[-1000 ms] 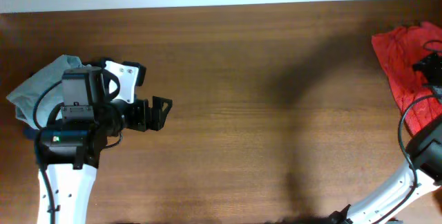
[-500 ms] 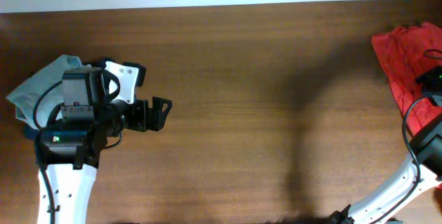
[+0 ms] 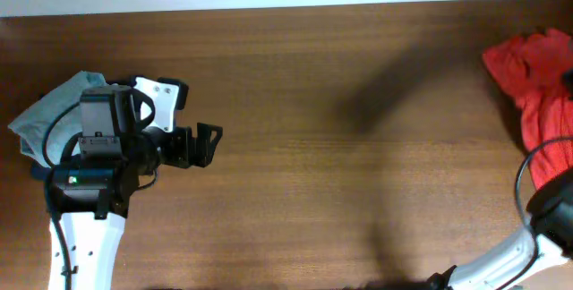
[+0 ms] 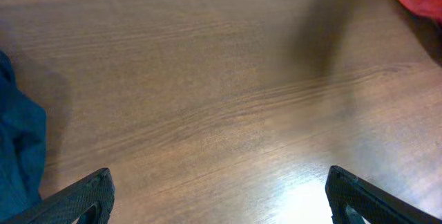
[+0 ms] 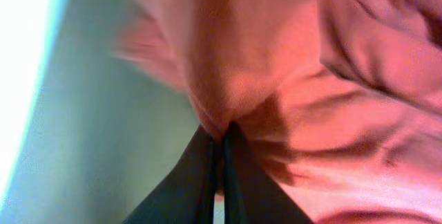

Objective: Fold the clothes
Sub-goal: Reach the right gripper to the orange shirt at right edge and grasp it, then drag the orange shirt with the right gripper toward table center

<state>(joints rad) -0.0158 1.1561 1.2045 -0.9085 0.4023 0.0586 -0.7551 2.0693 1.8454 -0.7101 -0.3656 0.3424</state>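
One orange-red shirt [image 5: 318, 106] between right fingers [image 5: 183, 193]

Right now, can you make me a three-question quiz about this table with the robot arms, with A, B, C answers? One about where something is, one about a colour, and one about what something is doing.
1. Where does the red shirt lie on the table?
A) far over on the robot's right
B) in the middle
C) hanging off the front edge

2. What colour is the crumpled cloth beside the left arm?
A) yellow
B) pale grey-blue
C) pink

3. What are the right fingers doing?
A) standing wide open
B) shut on the red shirt
C) holding a cup

Answers:
1 A: the overhead view shows it at the table's right end.
2 B: from above it looks pale grey-blue.
3 B: the right wrist view shows them pinched together on red fabric.
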